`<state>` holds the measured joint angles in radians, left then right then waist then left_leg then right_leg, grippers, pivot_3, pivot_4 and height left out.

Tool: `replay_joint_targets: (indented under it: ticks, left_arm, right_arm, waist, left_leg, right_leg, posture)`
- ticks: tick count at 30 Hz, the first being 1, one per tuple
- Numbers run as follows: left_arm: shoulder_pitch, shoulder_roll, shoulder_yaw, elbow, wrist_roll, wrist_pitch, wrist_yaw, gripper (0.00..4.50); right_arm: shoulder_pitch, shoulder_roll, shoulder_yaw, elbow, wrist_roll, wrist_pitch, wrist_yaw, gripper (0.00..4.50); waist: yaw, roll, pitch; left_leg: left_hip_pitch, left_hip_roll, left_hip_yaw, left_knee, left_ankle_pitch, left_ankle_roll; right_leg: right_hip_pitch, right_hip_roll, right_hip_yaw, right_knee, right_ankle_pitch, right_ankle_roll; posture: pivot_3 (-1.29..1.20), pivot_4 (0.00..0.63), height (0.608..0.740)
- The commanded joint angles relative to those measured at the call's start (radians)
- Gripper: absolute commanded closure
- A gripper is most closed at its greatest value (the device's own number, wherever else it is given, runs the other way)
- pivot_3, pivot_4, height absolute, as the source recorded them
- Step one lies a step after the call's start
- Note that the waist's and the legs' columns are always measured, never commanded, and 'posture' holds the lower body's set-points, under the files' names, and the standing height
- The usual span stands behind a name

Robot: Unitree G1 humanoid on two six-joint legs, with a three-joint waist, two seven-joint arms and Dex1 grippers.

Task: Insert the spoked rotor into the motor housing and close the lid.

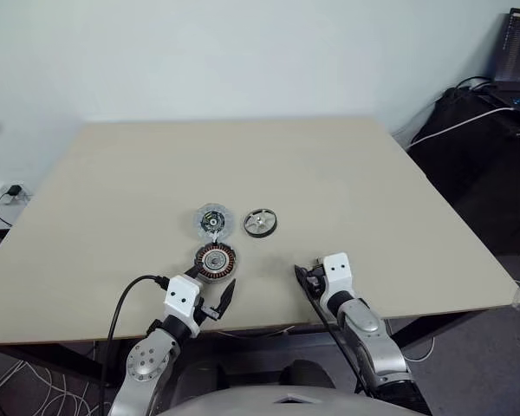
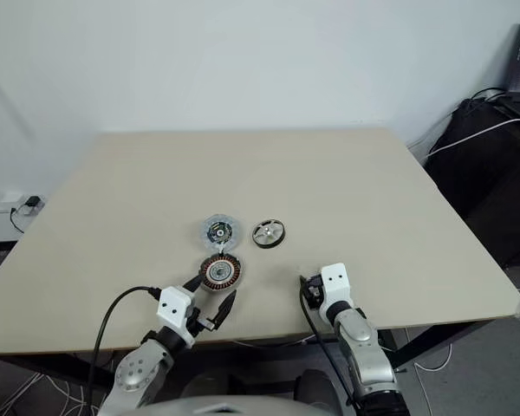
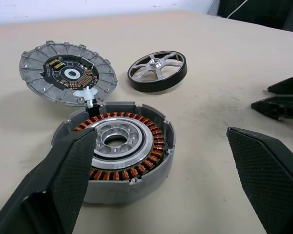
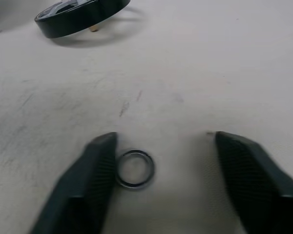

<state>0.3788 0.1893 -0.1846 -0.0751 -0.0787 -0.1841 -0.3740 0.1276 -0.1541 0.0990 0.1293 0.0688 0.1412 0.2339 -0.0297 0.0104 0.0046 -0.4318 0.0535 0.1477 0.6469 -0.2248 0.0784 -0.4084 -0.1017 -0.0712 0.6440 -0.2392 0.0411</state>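
The motor housing [image 3: 118, 158] sits on the pale worktop [image 1: 373, 191] near its front edge, copper windings facing up around a pale centre. Just behind it — touching or nearly so at a small white tab — lies the lid [image 3: 67, 72], flat, with its dark circuit face upward. The spoked rotor [image 3: 157, 71] lies flat beside the lid, on the robot's right of it and apart from it, not in the housing.

The left pincer [image 1: 211, 297] stands wide open just in front of the housing, holding nothing. In the left wrist view one finger overlaps the housing's near rim; whether it touches cannot be told, and the other finger stands well clear to the side.

The right pincer [image 4: 163, 183] is low over the worktop, to the right of the housing and nearer the front edge. Its fingers are parted and grip nothing. A small metal ring [image 4: 134, 168] lies flat on the worktop between them — just beside one finger [image 4: 90, 180], well apart from the other.
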Motion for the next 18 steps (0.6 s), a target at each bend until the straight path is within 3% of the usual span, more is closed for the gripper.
replay_joint_targets:
  ticks: [1,6,18]
  left_arm:
    - [-0.007,-0.002,0.0,-0.028,0.0,-0.017,-0.001,0.0]
    - [-0.008,-0.003,-0.006,-0.038,0.004,-0.008,0.003,0.0]
    - [-0.004,0.001,-0.008,-0.045,0.006,-0.009,0.007,0.0]
  right_arm:
    - [0.024,0.002,0.002,-0.031,-0.002,0.022,0.006,2.22]
    - [0.054,-0.004,-0.003,-0.086,-0.002,0.034,0.007,3.79]
    - [0.047,-0.035,0.081,-0.312,-0.013,0.132,0.072,3.8]
  waist:
    - [0.001,0.0,0.0]
    - [0.007,0.0,0.0]
    - [0.004,0.004,0.007]
  left_leg:
    - [0.0,0.0,0.0,-0.001,0.0,0.0]
    - [-0.001,0.0,0.0,-0.001,-0.001,-0.001]
    - [-0.001,0.0,0.0,-0.001,-0.001,-0.001]
  right_leg:
    - [0.0,0.0,0.0,-0.001,0.0,0.0]
    - [-0.001,0.0,0.001,-0.002,-0.001,-0.001]
    - [-0.002,0.0,0.001,-0.001,-0.001,0.0]
  posture:
    - [0.0,0.0,0.74]
    - [0.0,0.0,0.74]
    - [0.0,0.0,0.74]
